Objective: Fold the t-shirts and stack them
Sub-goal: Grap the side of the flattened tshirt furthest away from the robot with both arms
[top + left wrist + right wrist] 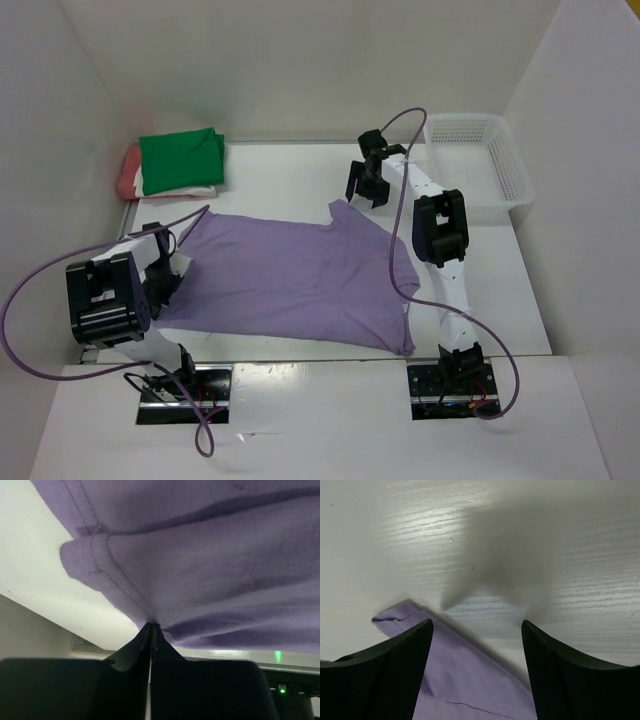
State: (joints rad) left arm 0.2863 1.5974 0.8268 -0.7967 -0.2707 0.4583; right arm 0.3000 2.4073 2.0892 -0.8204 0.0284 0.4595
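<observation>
The left gripper (151, 629) is pinching only a thin hem of the lavender-purple cloth t-shirt (300, 280), risking slippage; the right gripper (476, 626) is hovering open, empty.

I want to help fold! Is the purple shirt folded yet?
Spread out, not folded: the lavender-purple cloth t-shirt lies flat and wide.

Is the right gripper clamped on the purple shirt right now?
No, the right gripper stands open above a corner of the lavender shirt, with bare table showing between its fingers.
</observation>
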